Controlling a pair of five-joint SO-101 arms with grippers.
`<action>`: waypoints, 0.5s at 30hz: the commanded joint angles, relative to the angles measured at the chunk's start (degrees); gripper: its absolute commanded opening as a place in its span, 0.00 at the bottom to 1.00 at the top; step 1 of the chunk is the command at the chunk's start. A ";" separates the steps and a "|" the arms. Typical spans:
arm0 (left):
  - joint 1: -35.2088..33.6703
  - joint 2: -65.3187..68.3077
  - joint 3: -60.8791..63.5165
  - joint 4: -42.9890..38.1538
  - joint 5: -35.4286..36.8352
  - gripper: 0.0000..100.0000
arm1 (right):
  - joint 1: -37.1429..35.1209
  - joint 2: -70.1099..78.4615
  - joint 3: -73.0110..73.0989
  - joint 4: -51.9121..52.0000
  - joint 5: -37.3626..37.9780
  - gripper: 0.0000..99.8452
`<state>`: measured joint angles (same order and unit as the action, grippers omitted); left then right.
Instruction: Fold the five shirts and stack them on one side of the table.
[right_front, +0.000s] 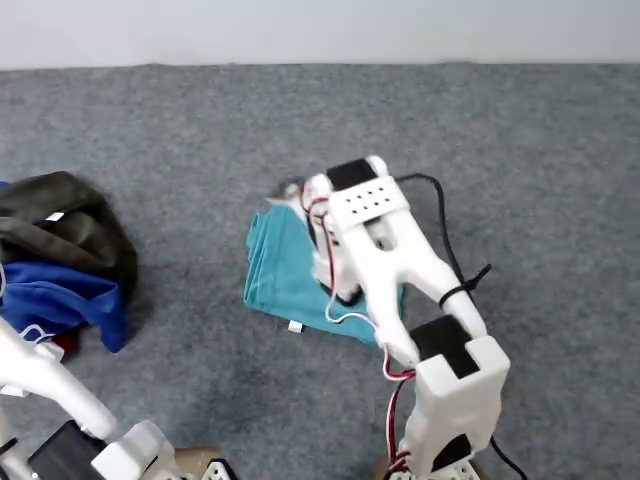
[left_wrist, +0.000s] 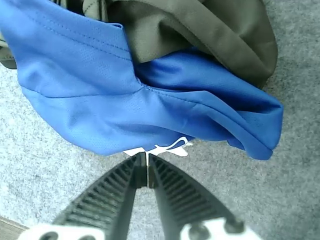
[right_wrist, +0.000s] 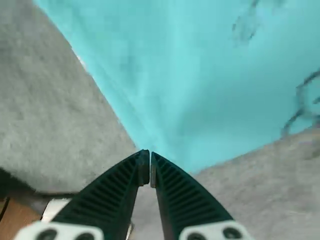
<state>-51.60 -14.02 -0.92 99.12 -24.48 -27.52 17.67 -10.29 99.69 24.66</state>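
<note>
A teal shirt (right_front: 280, 265) lies folded on the grey table (right_front: 520, 180) near the middle. My right gripper (right_front: 303, 203) is at its near edge. In the right wrist view the teal shirt (right_wrist: 200, 75) narrows to a point at the right gripper (right_wrist: 146, 169), which is shut just above that edge. At the left lies a pile with an olive shirt (right_front: 70, 225) on top of a blue shirt (right_front: 60, 295). My left gripper (left_wrist: 147, 171) is shut just short of the blue shirt (left_wrist: 100, 100), right below its white label (left_wrist: 165, 148). The olive shirt (left_wrist: 200, 35) lies behind.
A bit of red cloth (right_front: 65, 343) peeks from under the blue shirt. My left arm (right_front: 45, 380) crosses the near left corner. The right arm's black cable (right_front: 445, 235) hangs beside it. Bare grey table stretches to the right and along the back.
</note>
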 joint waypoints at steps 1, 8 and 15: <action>0.18 -0.26 -2.24 -0.44 0.18 0.01 | -3.82 -1.10 -7.91 -0.75 -0.44 0.01; -0.09 -0.35 -2.15 -0.44 0.18 0.01 | -12.00 10.24 -8.53 -10.59 -0.44 0.01; -0.18 -0.62 -2.07 -0.44 0.18 0.01 | -18.51 14.73 -8.53 -17.01 -0.26 0.01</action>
<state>-51.60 -14.02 -0.92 99.12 -24.48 -43.69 33.05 -16.00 84.48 24.66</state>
